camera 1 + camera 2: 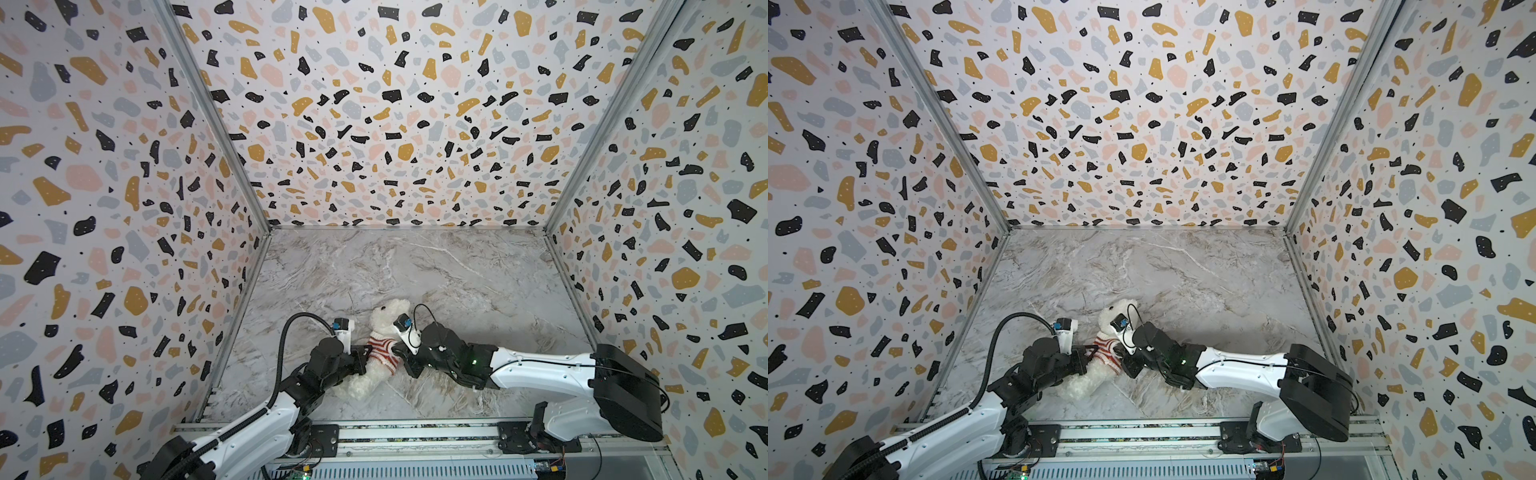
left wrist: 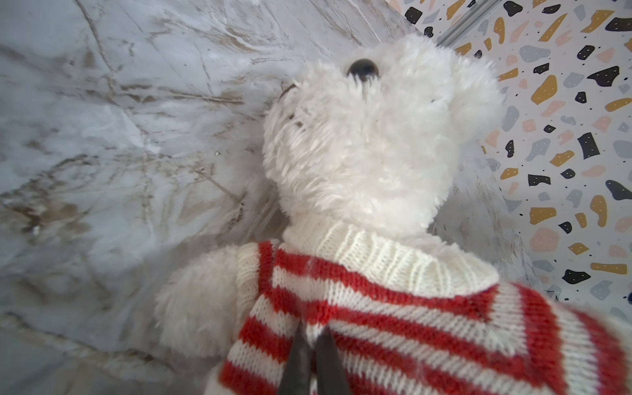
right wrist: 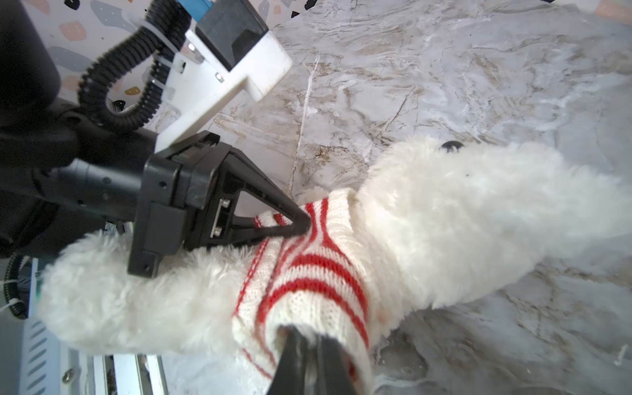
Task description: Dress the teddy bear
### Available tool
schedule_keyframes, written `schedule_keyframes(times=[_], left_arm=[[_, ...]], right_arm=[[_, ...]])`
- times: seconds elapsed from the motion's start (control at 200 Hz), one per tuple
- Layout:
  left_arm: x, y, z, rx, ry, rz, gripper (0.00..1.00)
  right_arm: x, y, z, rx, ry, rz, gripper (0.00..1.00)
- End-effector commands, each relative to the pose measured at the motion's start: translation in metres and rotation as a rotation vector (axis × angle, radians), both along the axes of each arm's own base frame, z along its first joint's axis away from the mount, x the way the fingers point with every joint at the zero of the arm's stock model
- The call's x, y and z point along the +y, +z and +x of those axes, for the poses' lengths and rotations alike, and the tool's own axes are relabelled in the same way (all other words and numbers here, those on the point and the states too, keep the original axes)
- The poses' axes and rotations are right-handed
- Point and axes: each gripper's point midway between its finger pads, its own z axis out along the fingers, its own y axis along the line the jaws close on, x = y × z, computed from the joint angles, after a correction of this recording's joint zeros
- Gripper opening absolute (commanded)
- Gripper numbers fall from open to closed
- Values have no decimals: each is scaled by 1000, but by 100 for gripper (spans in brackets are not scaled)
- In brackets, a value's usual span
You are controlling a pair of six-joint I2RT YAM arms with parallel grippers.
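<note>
White teddy bear (image 1: 387,319) in a striped sweater (image 1: 381,350), lying on the marble table (image 1: 457,282).
Near the front edge. Pinched by the left gripper (image 3: 305,223) on one side and the right gripper (image 3: 307,336) on the other, tips shut tight on the sweater.

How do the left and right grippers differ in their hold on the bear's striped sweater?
The left gripper pinches the sweater by the shoulder, bunching its stripes; the right gripper pinches the white ribbed sleeve cuff on the opposite side. The left points in from the left in both top views, the right from the right. Both have jaws shut on knit.
</note>
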Motion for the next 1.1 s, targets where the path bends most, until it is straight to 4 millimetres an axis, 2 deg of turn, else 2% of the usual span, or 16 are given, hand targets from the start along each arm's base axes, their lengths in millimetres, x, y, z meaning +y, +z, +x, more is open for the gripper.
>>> schedule_keyframes(times=[0.0, 0.155, 0.285, 0.36, 0.425, 0.516, 0.611, 0.801, 1.096], left_arm=[[23, -37, -12, 107, 56, 116, 0], [26, -37, -11, 109, 71, 128, 0], [25, -32, -10, 103, 70, 126, 0], [21, -18, -7, 80, 50, 119, 0], [12, 3, -4, 38, 18, 95, 0], [-7, 37, -6, -43, -53, 46, 17], [-26, 58, -15, -86, -138, 17, 31], [-41, 53, -29, -53, -211, 74, 41], [-51, 56, -18, -63, -200, 76, 44]], right_arm=[[1, 17, -15, -46, 121, 41, 0], [-7, 7, -8, -17, 99, 29, 0], [-8, 14, -7, 13, 109, 114, 0], [-8, 19, -5, 40, 110, 164, 0], [-8, 19, -3, 60, 108, 181, 0], [-7, 18, 1, 79, 91, 183, 0], [-9, 15, 9, 109, 54, 186, 0], [-10, 20, 11, 116, 61, 215, 0], [-9, 28, 2, 102, 118, 226, 0]])
